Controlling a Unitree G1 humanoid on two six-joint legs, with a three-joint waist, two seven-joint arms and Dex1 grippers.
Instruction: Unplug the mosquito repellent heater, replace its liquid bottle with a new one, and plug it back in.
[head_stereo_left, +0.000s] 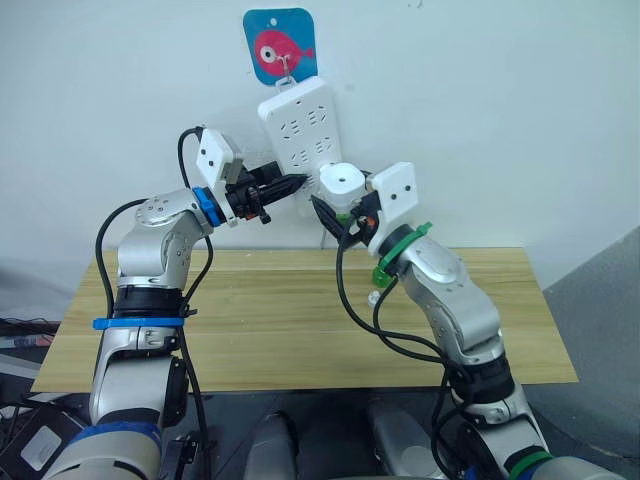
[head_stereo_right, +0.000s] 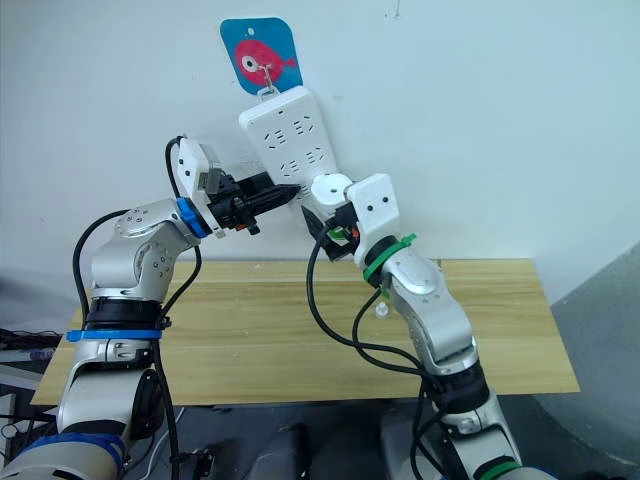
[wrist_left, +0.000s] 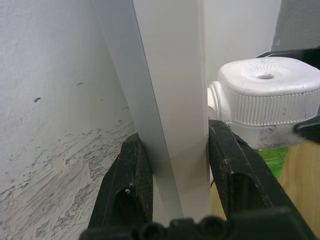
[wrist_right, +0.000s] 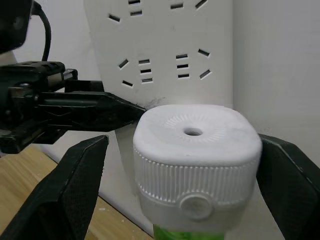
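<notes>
The left hand (head_stereo_left: 297, 183) clamps the lower edge of the white power strip (head_stereo_left: 300, 125) hanging on the wall. The right hand (wrist_right: 175, 200) stands wide around the mosquito repellent heater (wrist_right: 195, 150), which sits against the strip's lower end, above the tabletop (head_stereo_left: 270, 320); green shows beneath it.

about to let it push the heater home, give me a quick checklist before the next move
1. Left hand clamped on the power strip edge to steady it: ok, fingers on both faces in the left wrist view.
2. Right hand around the mosquito repellent heater: not gripping; fingers sit wide of it.
3. Green bottle fitted under the heater: ok.
4. Heater at the strip's lower end: ok.
5. Prongs lined up with a socket: cannot tell, hidden.
6. Strip hanging on its wall hook: ok.
</notes>
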